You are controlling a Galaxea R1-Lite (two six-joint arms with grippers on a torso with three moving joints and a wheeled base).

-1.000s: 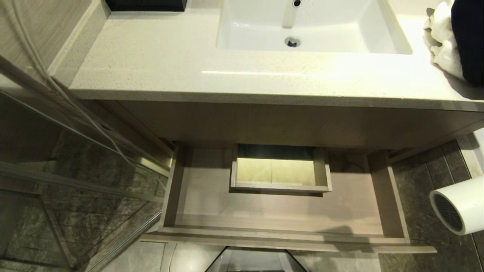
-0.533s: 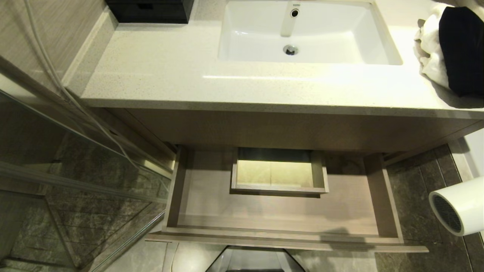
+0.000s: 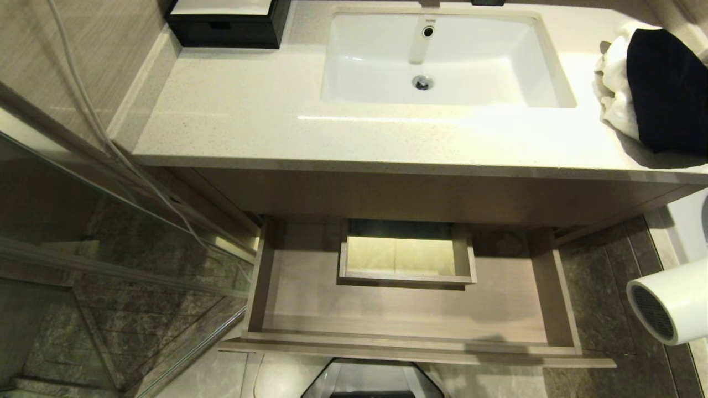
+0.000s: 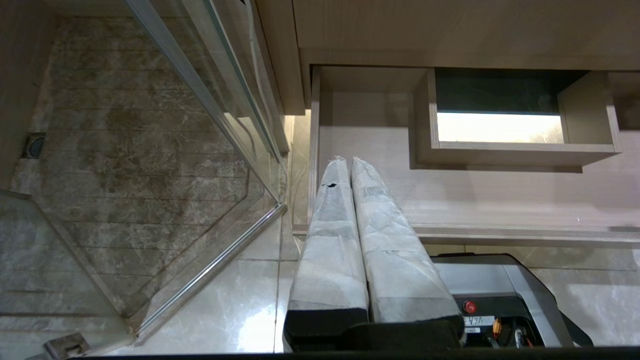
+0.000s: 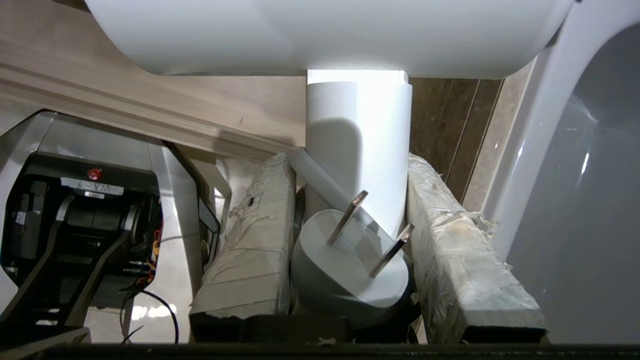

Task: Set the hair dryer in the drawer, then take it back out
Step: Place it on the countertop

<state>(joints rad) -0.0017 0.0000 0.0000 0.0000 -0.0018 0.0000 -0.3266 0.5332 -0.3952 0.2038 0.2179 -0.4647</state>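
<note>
The white hair dryer [image 3: 672, 307] hangs at the right edge of the head view, off the drawer's right side, its dark mesh grille facing left. In the right wrist view my right gripper [image 5: 350, 165] is shut on the hair dryer's white handle [image 5: 367, 150], with the white plug [image 5: 350, 270] wedged between the taped fingers. The tan wood drawer [image 3: 409, 309] stands pulled open under the vanity, nothing lying in it, a rectangular cutout [image 3: 406, 257] in its floor. My left gripper [image 4: 348, 162] is shut on nothing, short of the drawer's [image 4: 500, 200] left front corner.
A beige countertop [image 3: 249, 110] with a white sink [image 3: 442, 61] lies above the drawer. A black box [image 3: 227, 25] stands at its back left, a white towel and dark cloth [image 3: 658, 83] at its right. A glass shower panel [image 3: 110, 265] borders the left. A white fixture [image 5: 575, 175] stands right.
The whole head view has shifted: the countertop and sink slid down the picture and more of the back came into sight. The hair dryer keeps its place at the right edge.
</note>
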